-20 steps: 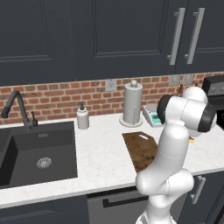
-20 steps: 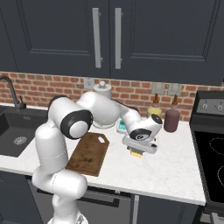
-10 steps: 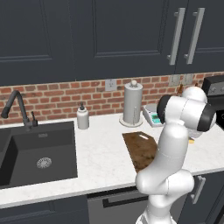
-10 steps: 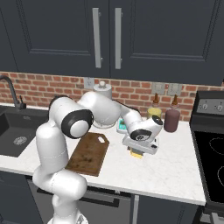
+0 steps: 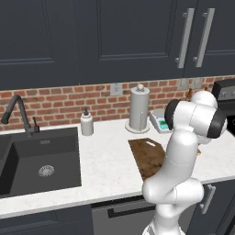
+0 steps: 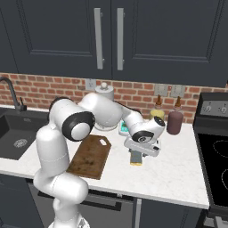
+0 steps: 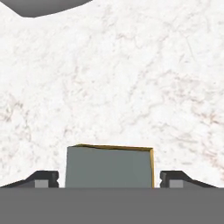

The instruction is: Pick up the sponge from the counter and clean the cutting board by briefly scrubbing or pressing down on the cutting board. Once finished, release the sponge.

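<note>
As seen from the hand view, the two dark fingertips [image 7: 43,177] stand spread, one on each side of the sponge [image 7: 109,166], with a small gap visible between each tip and the block; the jaws bracket it and are not closed on it. The gripper [image 7: 109,179] points straight down at the counter [image 7: 131,78], and the sponge's grey-green scrub top faces the camera, a thin yellow edge showing along its far and right sides. In the right base view the gripper [image 6: 139,156] hangs low over the sponge [image 6: 136,159], which lies flat on the white marbled counter [image 6: 173,169] just to the right of the cutting board [image 6: 89,156], apart from it. Behind the hand stand a white-and-teal kitchen scale [image 6: 123,129], a paper towel holder [image 6: 104,95], and two bottles [image 6: 175,120] against the brick wall. From the left base view the arm's white links cover part of the cutting board [image 5: 148,156]; a soap dispenser [image 5: 86,123] and the dark sink [image 5: 41,158] lie to the left.
</note>
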